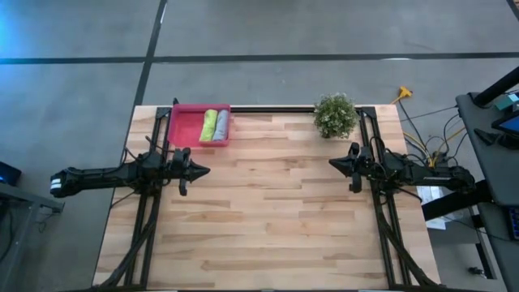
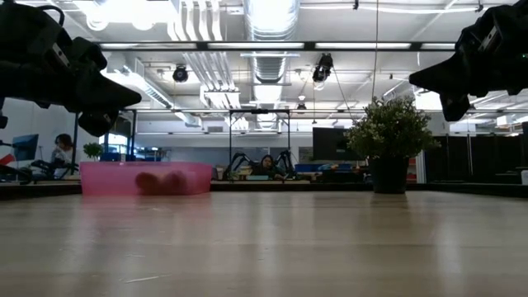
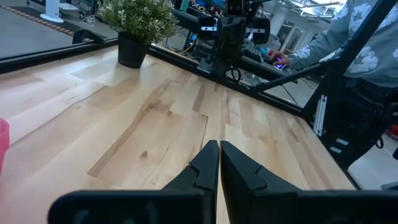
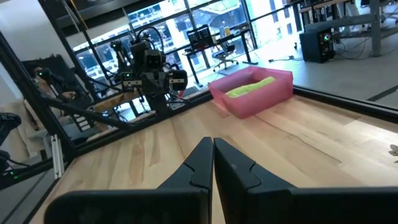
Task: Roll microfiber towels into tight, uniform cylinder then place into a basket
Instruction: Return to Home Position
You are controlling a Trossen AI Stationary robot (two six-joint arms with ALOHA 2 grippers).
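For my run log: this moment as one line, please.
left gripper: shut, empty, raised, left side | right gripper: shut, empty, raised, right side | green rolled towel, grey rolled towel: side by side in pink tray

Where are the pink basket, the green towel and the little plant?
pink basket (image 1: 185,126), high view, its bare floor.
green towel (image 1: 209,125), high view, middle of the roll.
plant (image 1: 335,114), high view, its leafy top.

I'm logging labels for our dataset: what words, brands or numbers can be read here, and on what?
No text can be read anywhere.
Pink tray, green towel, grey towel, plant pot: no markings visible.
Left gripper, right gripper: plain dark, no markings.
Monitor in the room behind: too small to read.
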